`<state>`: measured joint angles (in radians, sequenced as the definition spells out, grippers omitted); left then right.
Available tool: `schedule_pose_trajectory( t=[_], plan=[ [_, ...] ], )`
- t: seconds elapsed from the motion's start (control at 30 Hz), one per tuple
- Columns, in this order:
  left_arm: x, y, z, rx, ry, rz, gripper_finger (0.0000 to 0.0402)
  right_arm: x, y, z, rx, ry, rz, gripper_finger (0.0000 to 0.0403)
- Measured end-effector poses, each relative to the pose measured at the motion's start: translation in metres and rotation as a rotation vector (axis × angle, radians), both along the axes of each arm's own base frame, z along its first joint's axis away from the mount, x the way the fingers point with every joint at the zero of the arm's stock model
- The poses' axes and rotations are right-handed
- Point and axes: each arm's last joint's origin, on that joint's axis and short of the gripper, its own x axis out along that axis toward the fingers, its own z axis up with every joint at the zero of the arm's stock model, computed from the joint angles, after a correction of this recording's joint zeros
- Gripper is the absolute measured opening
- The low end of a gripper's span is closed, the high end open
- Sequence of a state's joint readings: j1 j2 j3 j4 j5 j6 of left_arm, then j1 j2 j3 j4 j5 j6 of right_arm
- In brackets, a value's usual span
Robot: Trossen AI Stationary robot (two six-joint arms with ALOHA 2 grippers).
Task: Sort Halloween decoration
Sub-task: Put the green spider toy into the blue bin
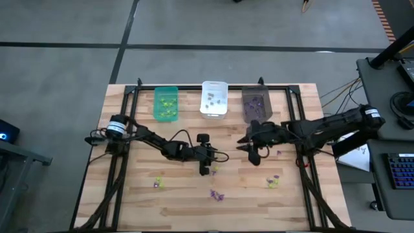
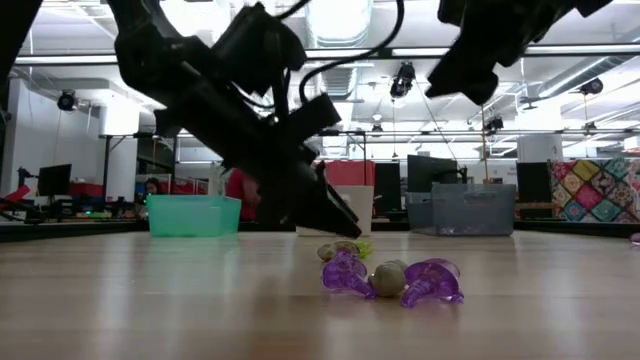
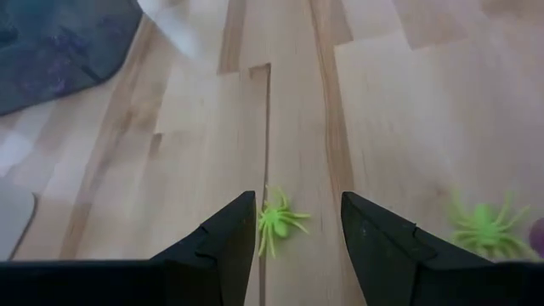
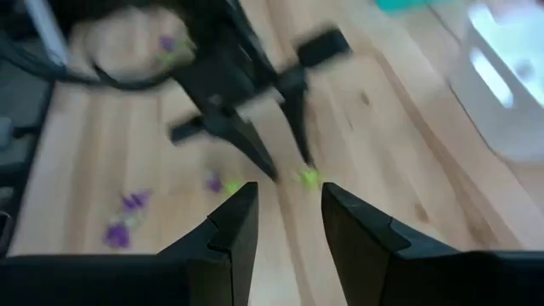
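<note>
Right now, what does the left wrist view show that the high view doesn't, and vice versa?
Only the left wrist view: the left tool is open, its fingers straddling a yellow-green spider on the wood, with a second green spider off to one side.

Only the high view: the green bin and the whole row of bins, the right tool near the dark grey bin, and purple trinkets loose on the table.

Both: the left tool low over mid-table.
</note>
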<state>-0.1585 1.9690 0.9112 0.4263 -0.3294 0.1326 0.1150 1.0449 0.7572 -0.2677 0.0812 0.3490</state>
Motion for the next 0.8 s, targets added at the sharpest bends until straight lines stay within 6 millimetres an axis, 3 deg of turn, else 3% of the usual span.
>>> schedule_pose_trajectory(
  t=[0.2, 0.8],
  plan=[
    [0.001, 0.008, -0.013, 0.015, 0.032, 0.027, 0.0157, 0.004, 0.005, -0.003, -0.018, -0.090, 0.036, 0.0118],
    [-0.001, 0.019, -0.016, -0.017, 0.038, 0.052, 0.0153, 0.004, 0.004, -0.007, -0.015, -0.096, -0.007, 0.0109]
  ],
)
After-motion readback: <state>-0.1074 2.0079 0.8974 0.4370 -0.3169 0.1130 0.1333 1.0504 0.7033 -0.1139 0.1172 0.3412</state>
